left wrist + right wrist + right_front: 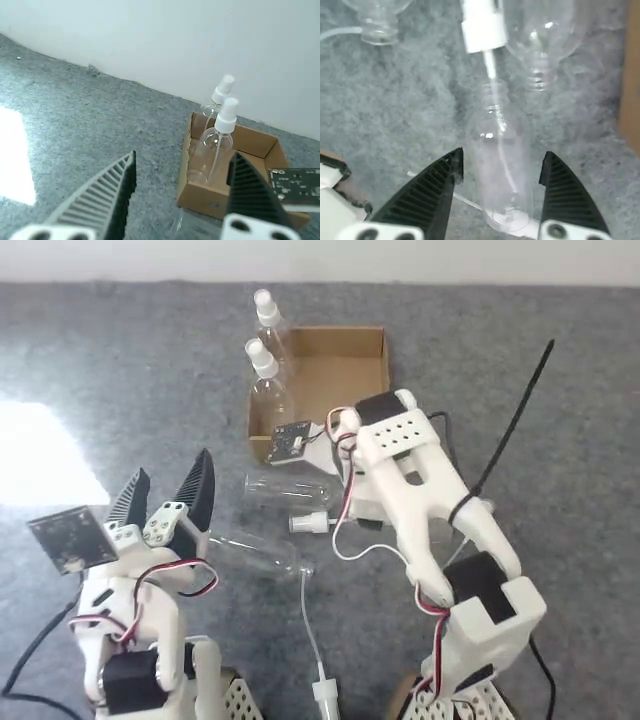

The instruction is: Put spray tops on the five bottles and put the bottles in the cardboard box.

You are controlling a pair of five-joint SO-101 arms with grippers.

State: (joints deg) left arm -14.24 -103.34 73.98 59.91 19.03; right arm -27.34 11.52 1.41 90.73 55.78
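Note:
The cardboard box stands at the back of the table. Two clear bottles with white spray tops stand along one of its sides. My left gripper hangs open above the carpet, short of the box, holding nothing. My right gripper is open, its fingers on either side of a clear bottle lying on the carpet. A white spray top lies at that bottle's neck, its tube running inside. Two more open bottles lie in front of the box.
Another spray top with a long tube lies near the front edge between the arms. My right arm stretches over the middle of the table and hides what lies under it. Grey carpet covers the table; a white wall stands behind the box.

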